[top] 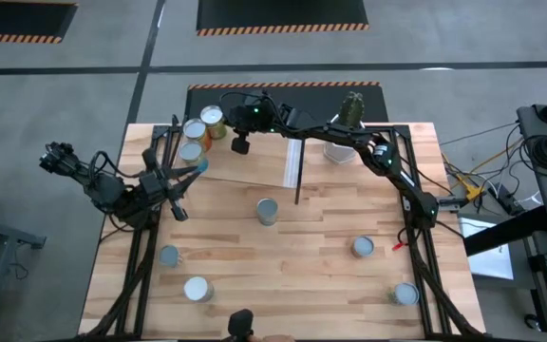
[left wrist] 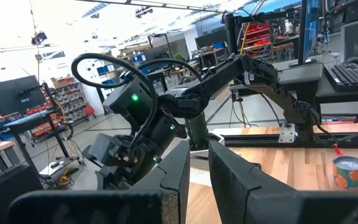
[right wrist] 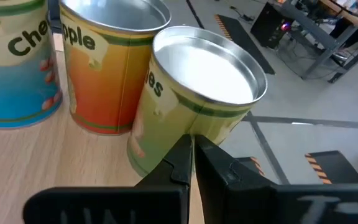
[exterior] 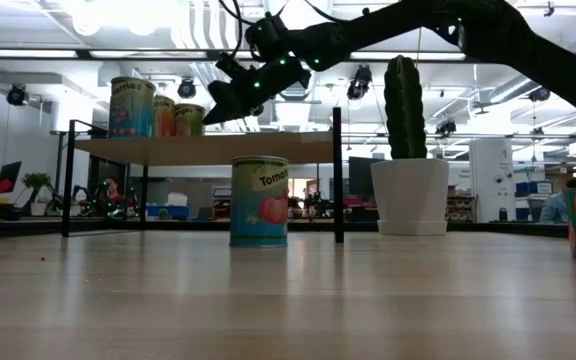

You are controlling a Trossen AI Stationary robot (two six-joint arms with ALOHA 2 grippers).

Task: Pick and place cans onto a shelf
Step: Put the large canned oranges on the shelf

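Closed right gripper [right wrist: 191,155] beside shelved cans
Its shut fingertips hover by the green-yellow can [right wrist: 194,93]; left gripper [left wrist: 197,165], nearly closed, holds nothing.

Robotics lab or workshop: open hall with ceiling strip lights [exterior: 28,52], hazard-striped floor mats [top: 281,14], equipment racks, monitor and keyboard [left wrist: 352,73] at right.

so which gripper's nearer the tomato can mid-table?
Left. The left gripper sits toward the table's left edge, high above the tabletop. The right gripper is shut, up over the shelf by the stacked cans.
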